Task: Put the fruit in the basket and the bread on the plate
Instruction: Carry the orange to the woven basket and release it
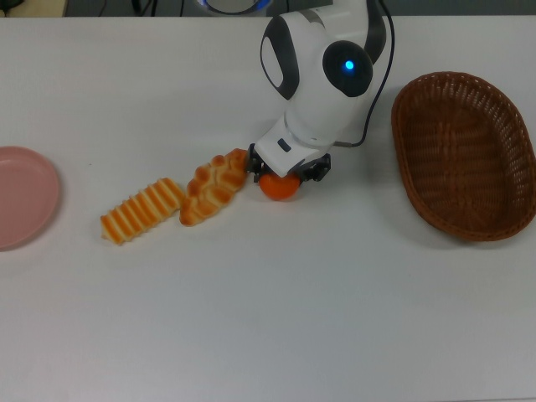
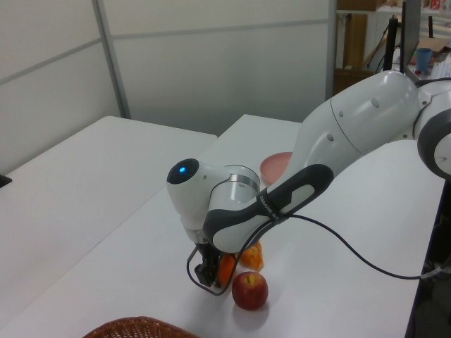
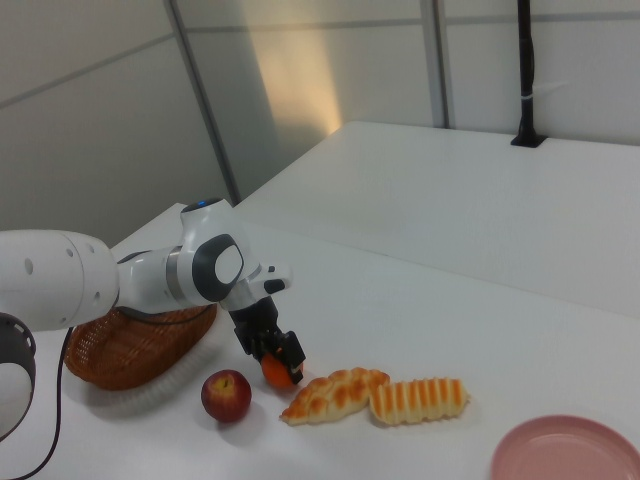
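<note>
The orange (image 1: 279,190) rests on the table with my gripper (image 1: 283,174) lowered over it and closed on it, one finger on each side. In the right view the gripper (image 3: 279,360) sits low around the orange (image 3: 272,373). The dark red apple (image 3: 226,395) lies beside it, apart from the fingers; the arm hides it in the top view. The braided loaf (image 1: 215,186) nearly touches the orange, and the ridged loaf (image 1: 142,209) lies next to it. The wicker basket (image 1: 465,159) is at the top view's right. The pink plate (image 1: 23,201) is at the top view's left edge.
My white arm (image 1: 322,75) reaches in from the top view's upper edge, trailing a black cable. In the left view the apple (image 2: 249,290) lies between the gripper and the table's near edge. A black post (image 3: 524,70) stands on a second table behind.
</note>
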You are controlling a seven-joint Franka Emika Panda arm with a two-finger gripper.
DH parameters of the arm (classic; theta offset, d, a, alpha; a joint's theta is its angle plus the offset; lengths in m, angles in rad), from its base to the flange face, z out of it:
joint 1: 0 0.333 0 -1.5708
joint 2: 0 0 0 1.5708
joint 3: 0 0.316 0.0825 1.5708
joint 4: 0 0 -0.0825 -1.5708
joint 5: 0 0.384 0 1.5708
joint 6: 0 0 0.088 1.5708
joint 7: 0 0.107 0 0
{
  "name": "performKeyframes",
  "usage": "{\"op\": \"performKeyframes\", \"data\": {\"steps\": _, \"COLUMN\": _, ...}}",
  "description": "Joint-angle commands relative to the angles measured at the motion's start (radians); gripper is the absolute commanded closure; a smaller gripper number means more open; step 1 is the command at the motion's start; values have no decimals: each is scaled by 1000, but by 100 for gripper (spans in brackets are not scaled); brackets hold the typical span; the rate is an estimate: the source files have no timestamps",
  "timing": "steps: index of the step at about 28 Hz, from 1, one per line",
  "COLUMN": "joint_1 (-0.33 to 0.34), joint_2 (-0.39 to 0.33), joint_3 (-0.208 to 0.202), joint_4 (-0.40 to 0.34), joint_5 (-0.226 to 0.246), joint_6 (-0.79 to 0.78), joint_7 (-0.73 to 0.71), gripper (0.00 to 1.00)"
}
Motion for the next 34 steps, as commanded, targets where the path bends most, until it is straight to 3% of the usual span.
{"op": "performKeyframes", "data": {"steps": 1, "joint_1": 6, "joint_2": -22, "joint_3": -5, "joint_4": 18, "joint_5": -6, "joint_6": 16, "joint_7": 47, "gripper": 100}}
{"op": "performKeyframes", "data": {"steps": 3, "joint_1": 8, "joint_2": -31, "joint_3": 1, "joint_4": 27, "joint_5": -6, "joint_6": 13, "joint_7": 58, "gripper": 100}}
{"op": "performKeyframes", "data": {"steps": 17, "joint_1": 201, "joint_2": -67, "joint_3": 23, "joint_4": 102, "joint_5": 3, "joint_6": -105, "joint_7": 109, "gripper": 100}}
{"op": "performKeyframes", "data": {"steps": 26, "joint_1": 215, "joint_2": -76, "joint_3": 161, "joint_4": 133, "joint_5": 3, "joint_6": -184, "joint_7": 173, "gripper": 100}}
{"op": "performKeyframes", "data": {"steps": 30, "joint_1": 267, "joint_2": -74, "joint_3": 184, "joint_4": 133, "joint_5": -3, "joint_6": -190, "joint_7": 218, "gripper": 100}}
{"op": "performKeyframes", "data": {"steps": 32, "joint_1": 296, "joint_2": -68, "joint_3": 184, "joint_4": 133, "joint_5": -6, "joint_6": -193, "joint_7": 233, "gripper": 93}}
{"op": "performKeyframes", "data": {"steps": 33, "joint_1": 324, "joint_2": -65, "joint_3": 182, "joint_4": 133, "joint_5": -9, "joint_6": -193, "joint_7": 257, "gripper": 63}}
{"op": "performKeyframes", "data": {"steps": 34, "joint_1": 336, "joint_2": -62, "joint_3": 182, "joint_4": 133, "joint_5": -11, "joint_6": -193, "joint_7": 276, "gripper": 26}}
